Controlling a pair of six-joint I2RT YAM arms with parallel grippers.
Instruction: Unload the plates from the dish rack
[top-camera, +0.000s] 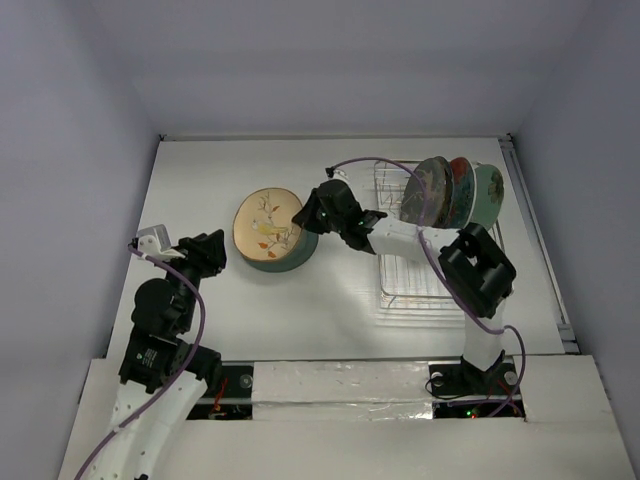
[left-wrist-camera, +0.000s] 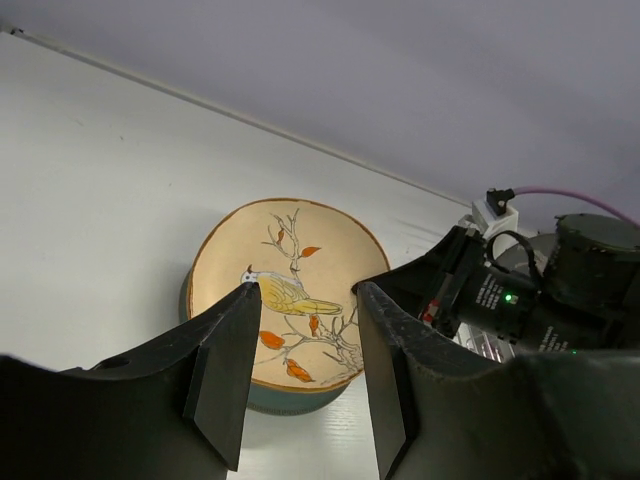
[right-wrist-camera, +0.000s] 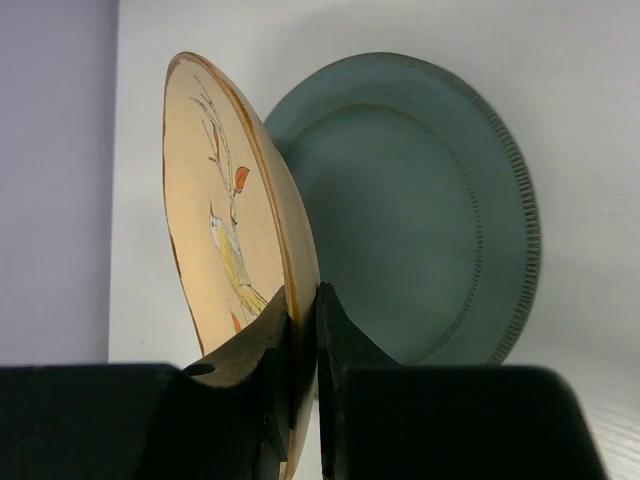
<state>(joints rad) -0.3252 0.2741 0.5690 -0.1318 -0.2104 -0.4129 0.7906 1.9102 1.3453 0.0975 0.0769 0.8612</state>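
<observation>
My right gripper (top-camera: 303, 215) is shut on the right rim of the cream plate (top-camera: 265, 225), which is painted with a bird and branches. It holds that plate tilted over the blue-grey plate (top-camera: 292, 262), which lies flat on the table left of the dish rack (top-camera: 420, 285). The right wrist view shows the grip (right-wrist-camera: 303, 300), the cream plate (right-wrist-camera: 225, 200) and the blue-grey plate (right-wrist-camera: 410, 210). A dark plate (top-camera: 425, 190), a red plate (top-camera: 460, 168) and a mint plate (top-camera: 489, 192) stand in the rack's far end. My left gripper (top-camera: 215, 250) is open and empty, left of the stack (left-wrist-camera: 307, 290).
The rack's near part holds only bare wire. White walls close the table at the back and both sides. The right arm's forearm (top-camera: 395, 235) reaches from the rack side across to the stack. The left wrist view shows the cream plate (left-wrist-camera: 285, 290) between its fingers.
</observation>
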